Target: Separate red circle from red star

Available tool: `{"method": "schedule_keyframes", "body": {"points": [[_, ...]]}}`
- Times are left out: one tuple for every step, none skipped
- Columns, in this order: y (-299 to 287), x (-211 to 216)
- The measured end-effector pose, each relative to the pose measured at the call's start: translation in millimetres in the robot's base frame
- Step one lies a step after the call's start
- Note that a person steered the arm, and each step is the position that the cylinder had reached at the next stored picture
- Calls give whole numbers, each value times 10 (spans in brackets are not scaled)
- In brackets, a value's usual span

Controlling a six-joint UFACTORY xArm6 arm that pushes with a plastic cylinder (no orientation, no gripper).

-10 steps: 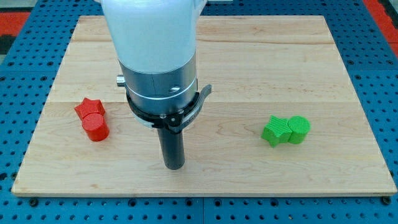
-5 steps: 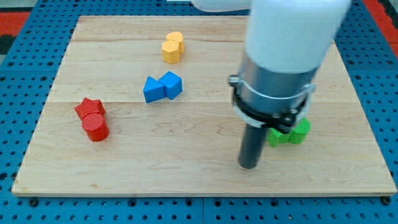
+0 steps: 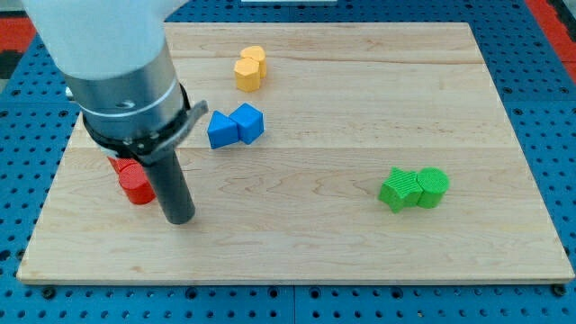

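To part them well, my tip should enter between the red circle and the red star, which touch near the desk left edge. The rod stands upright, tip just right of the circle; there is no pincer.

Pale matt wooden board, smooth plastic red circle

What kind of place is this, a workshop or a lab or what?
Probably a robotics lab bench: a pale wooden board sits on a blue perforated pegboard table, with small coloured plastic blocks, like the green pair, and my tip.
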State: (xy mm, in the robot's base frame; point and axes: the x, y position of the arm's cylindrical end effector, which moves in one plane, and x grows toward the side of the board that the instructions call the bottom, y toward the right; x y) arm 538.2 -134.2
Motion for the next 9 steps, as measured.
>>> {"method": "schedule_keyframes", "body": {"points": [[-309, -27], [-422, -228], [-300, -453], [-243, -304], [-679, -348], [-882, -603], [-359, -856], [290, -978], [204, -964]]}}
